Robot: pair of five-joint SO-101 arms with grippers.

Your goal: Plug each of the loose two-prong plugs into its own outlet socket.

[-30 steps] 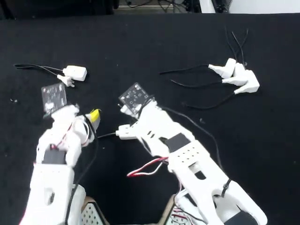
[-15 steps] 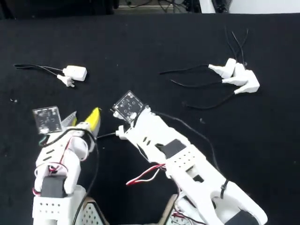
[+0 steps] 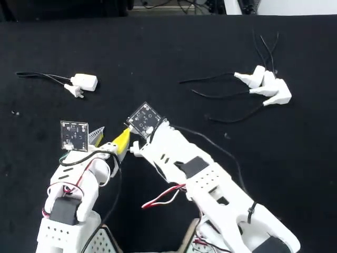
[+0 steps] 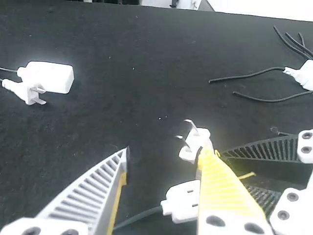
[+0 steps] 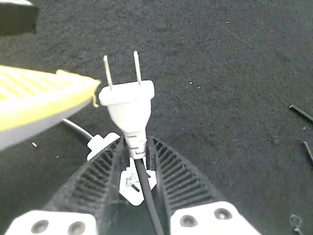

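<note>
1. The counter (image 5: 234,58) is wearing a black cloth that is looking matt and finely fuzzy
2. The plug (image 5: 128,105) is showing smooth white plastic with a soft sheen, and its two prongs (image 5: 136,68) are gleaming as bare metal
3. Its cable (image 5: 146,196) is looking like smooth black rubbery sheathing
4. The right arm (image 3: 210,184) is showing a matt white plastic shell, and its fingers (image 5: 178,181) are showing dark ribbed plastic
5. The left arm (image 3: 73,195) is showing the same white plastic, and its fingers (image 4: 220,188) are showing ribbed plastic, one yellow and one grey
6. The outlet socket (image 4: 48,77) is shining as smooth white plastic
</note>
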